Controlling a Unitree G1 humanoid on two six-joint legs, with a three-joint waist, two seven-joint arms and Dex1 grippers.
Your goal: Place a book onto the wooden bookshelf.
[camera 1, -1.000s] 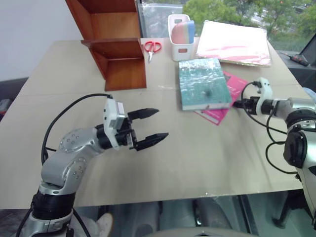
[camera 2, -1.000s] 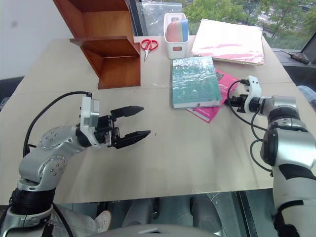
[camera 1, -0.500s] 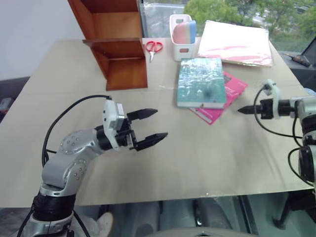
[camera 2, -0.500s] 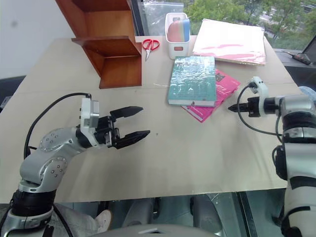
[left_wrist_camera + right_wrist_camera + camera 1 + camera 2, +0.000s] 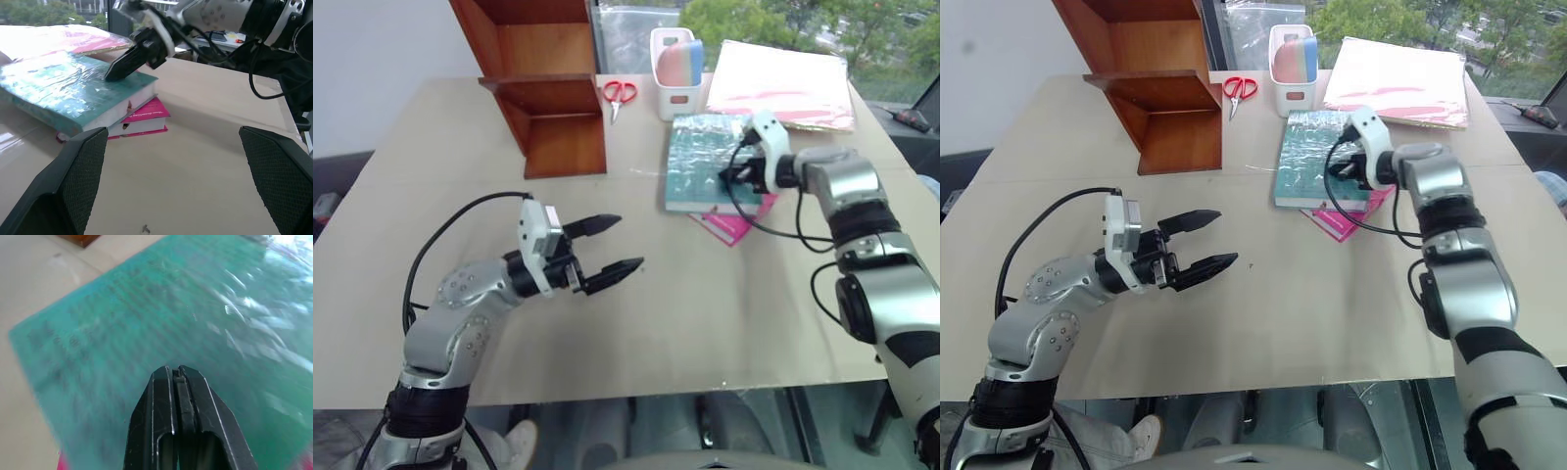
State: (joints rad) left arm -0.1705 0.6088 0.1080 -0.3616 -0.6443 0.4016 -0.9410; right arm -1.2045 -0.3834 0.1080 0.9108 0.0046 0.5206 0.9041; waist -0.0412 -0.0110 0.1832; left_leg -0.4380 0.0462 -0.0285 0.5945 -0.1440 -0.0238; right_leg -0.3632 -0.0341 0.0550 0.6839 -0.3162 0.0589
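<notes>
A pale beige desk point(image 5: 724, 294) carries everything. Red-handled scissors point(image 5: 616, 95) lie near its far edge, just beside a white holder point(image 5: 672, 98) with pink and blue items standing in it. To the right of the holder rests a pale pink stack of papers point(image 5: 783, 83) in clear wrap. Nearer, a thin magenta-pink book point(image 5: 744, 217) lies flat. Green trees point(image 5: 754, 20) show through the window beyond the desk.

Your views are brightly daylit from the window behind the desk point(image 5: 705, 323), glare on the book point(image 5: 700, 162) wrap, soft shadows, right wrist view motion-blurred.
</notes>
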